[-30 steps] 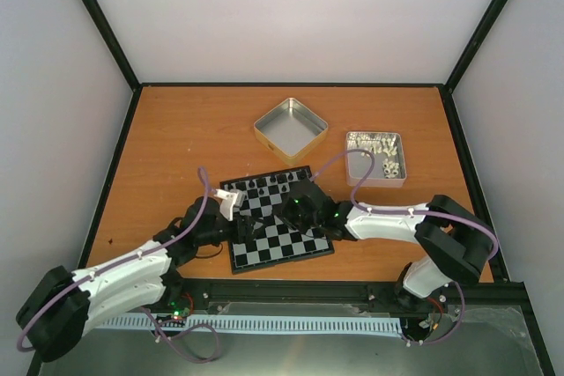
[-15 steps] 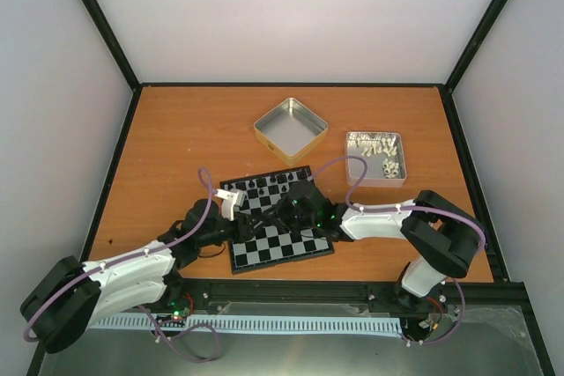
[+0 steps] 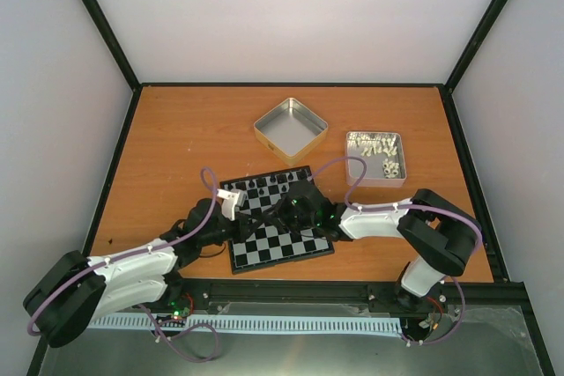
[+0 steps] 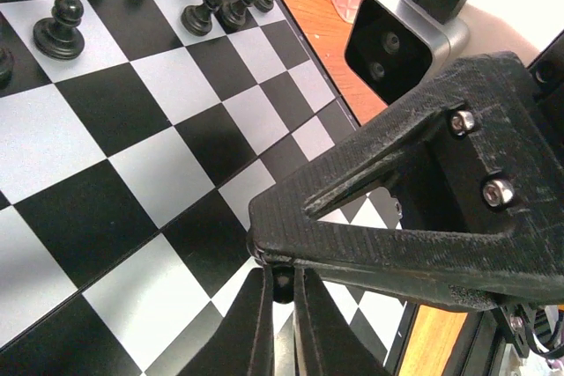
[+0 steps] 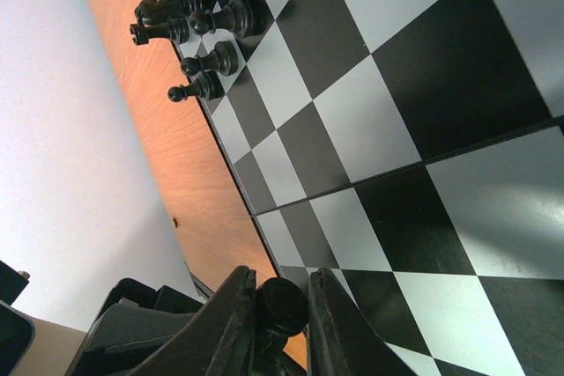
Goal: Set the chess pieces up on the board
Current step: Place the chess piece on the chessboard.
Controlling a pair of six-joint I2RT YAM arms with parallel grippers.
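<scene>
**While both arms crowd the middle of the board, the right fingers pinch a black piece and the left ones stand almost closed**

Between the right fingers [image 5: 231,314] sits a round black piece [image 5: 280,304], pinched from both sides and held above the near half of the board [image 3: 286,244]. The left fingers [image 4: 256,328] stand almost together, with only a narrow slit between them. A small dark knob [image 4: 282,283] fills this slit at the tips, but I cannot tell if they really grip it, or if it is the same piece.

Directly over these tips lies the black frame [image 4: 423,209] of the right arm. It touches or nearly touches them and hides much of the board behind, and its wrist camera [image 4: 394,37] shows above it.

Further out, the other chess pieces [image 3: 267,185] stand in the far rows, well apart from both pairs of fingers. Beyond the board, on the orange counter [image 3: 176,147], are an empty tin [image 3: 291,125] and a second tin [image 3: 363,171] with pale pieces [image 3: 379,145].

Compared with one second ago, the right arm has moved left across the board toward the left fingers. The left arm is almost where it was.
</scene>
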